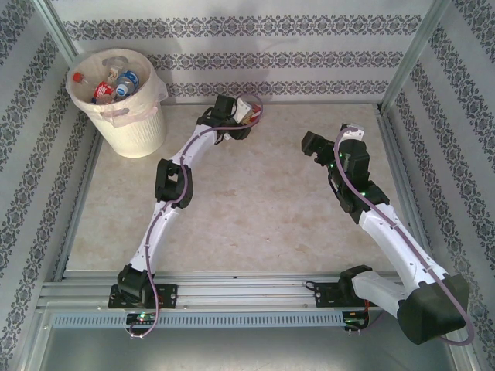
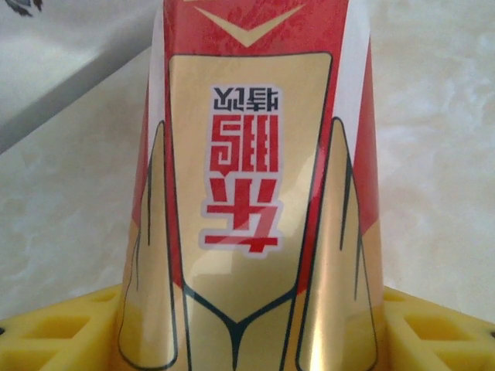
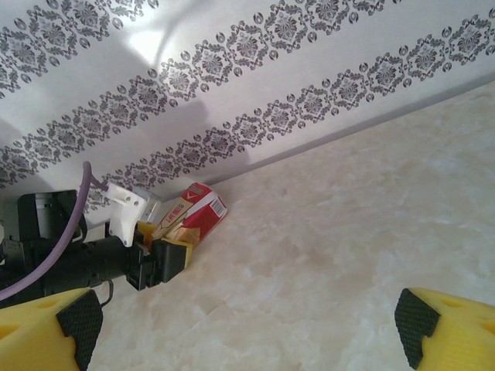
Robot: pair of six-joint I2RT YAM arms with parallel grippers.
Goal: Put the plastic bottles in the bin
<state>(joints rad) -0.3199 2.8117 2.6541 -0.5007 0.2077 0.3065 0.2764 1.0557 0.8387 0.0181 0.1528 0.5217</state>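
Note:
A plastic bottle with a red and gold label lies on the table by the back wall, also seen as bottle and bottle. My left gripper is shut on it, with a yellow finger pressed against each side of the label. The cream-white bin stands at the back left, with several bottles inside its liner. My right gripper hovers open over the right half of the table, nothing between its pads.
The patterned back wall runs right behind the held bottle. Side walls and metal rails edge the marble-look table. The left arm stretches diagonally toward the back.

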